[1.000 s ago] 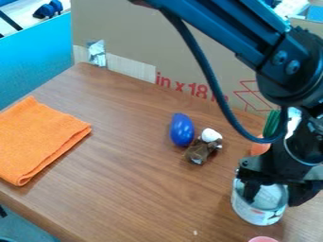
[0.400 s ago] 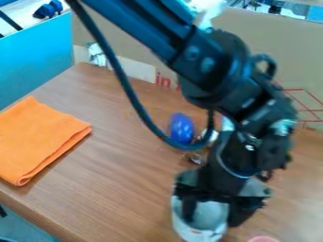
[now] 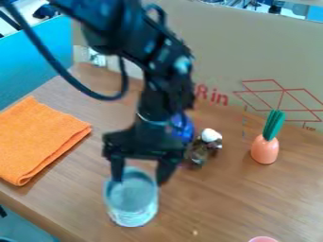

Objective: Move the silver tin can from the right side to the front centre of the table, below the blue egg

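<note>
Tool [image 3: 142, 182] is left of centre, a bit below mid-frame, pointing down. Arm comes in from the upper left, with a dark cable looping off its left side. Tool is clamped on the can [image 3: 132, 210], fingers well apart. Left one overlaps the can's mouth, right one sits at its right side. Exact contact points: can't tell. Can is lower centre-left, open end up, pale wall with some print. Can't tell if its base touches the tabletop [image 3: 233, 203].

Blue egg-shaped object [image 3: 184, 130] near centre, partly hidden behind the tool. Small brown item [image 3: 199, 152] just right of it, white piece [image 3: 211, 135] at its upper end. Orange pot-like object [image 3: 265, 150] at right, upright, green stalks [image 3: 274, 125] out of its top.

Folded orange cloth [image 3: 38, 139] flat at the left edge, well apart from the can. Pink round item [image 3: 262, 239] cut off by the bottom edge, right of centre. Tiny pale speck [image 3: 195, 232] to its left.

Behind: cardboard sheet [image 3: 221, 42] across the top, red print and line drawing on it. Blue panel [image 3: 38, 52] upper left.
</note>
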Controlling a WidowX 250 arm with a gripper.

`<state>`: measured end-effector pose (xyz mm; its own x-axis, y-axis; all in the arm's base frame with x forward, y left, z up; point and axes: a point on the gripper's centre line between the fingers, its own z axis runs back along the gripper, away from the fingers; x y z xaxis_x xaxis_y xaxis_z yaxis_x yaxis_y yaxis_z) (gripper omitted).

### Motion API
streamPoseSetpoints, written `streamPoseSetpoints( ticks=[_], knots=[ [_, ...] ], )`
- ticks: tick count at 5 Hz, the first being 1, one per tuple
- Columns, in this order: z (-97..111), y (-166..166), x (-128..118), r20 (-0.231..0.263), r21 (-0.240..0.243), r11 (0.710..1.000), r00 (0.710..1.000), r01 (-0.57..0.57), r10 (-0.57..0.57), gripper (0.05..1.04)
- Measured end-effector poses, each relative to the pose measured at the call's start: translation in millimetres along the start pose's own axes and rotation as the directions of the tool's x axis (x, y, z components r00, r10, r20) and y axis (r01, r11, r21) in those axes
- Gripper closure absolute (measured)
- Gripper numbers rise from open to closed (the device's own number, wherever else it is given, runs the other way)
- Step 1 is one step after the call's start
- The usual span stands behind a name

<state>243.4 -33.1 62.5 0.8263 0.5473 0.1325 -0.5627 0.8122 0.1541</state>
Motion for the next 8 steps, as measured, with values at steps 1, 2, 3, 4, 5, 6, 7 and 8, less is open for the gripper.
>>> streamPoseSetpoints(
  ticks=[1,2,3,4,5,6,7,8],
  knots=[
    [15.2,14.4,0.3,-0.006,-0.009,1.000,1.000,0.007,-0.007,0.081],
    [21.7,14.0,0.4,0.002,-0.045,0.999,1.000,0.022,-0.022,0.081],
    [31.4,13.3,4.7,-0.040,-0.159,0.959,0.969,0.235,-0.244,0.081],
    [57.6,26.1,17.0,-0.079,-0.179,0.872,0.877,0.455,-0.474,0.081],
    [65.8,41.5,19.6,-0.141,-0.127,0.745,0.731,0.655,-0.667,0.081],
    [68.8,53.5,24.9,-0.144,-0.083,0.683,0.669,0.726,-0.729,0.081],
    [70.5,71.2,35.7,-0.139,-0.026,0.745,0.736,0.666,-0.662,0.081],
    [56.4,92.1,46.8,-0.099,-0.044,0.799,0.793,0.600,-0.601,0.081]
  ],
)
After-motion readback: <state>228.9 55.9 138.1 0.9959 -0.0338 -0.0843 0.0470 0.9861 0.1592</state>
